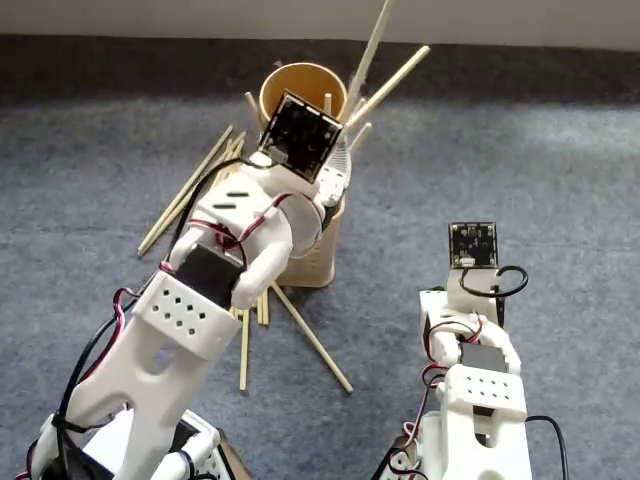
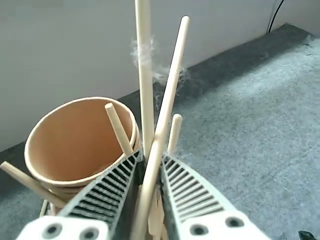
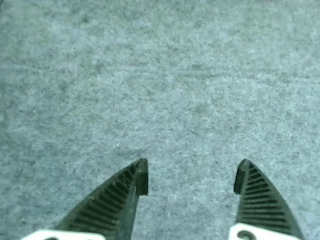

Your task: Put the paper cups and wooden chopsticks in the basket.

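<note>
Left wrist view: left gripper (image 2: 151,159) clamped on a wooden chopstick (image 2: 171,82), long axis near upright, just beside stacked paper cups (image 2: 75,140) | high view: loose chopsticks (image 1: 312,342) on carpet, nearer left arm | right gripper (image 3: 192,172): fingers apart over carpet

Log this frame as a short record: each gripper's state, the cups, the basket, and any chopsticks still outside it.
left gripper: shut on a chopstick, above the basket
right gripper: open, over bare carpet
paper cups: nested, upright, apparently inside the basket beside the held chopstick
other sticks: a few stand upright by the cups
loose chopsticks: several lie on the carpet around the basket
task left: loose chopsticks not yet in the basket
</note>
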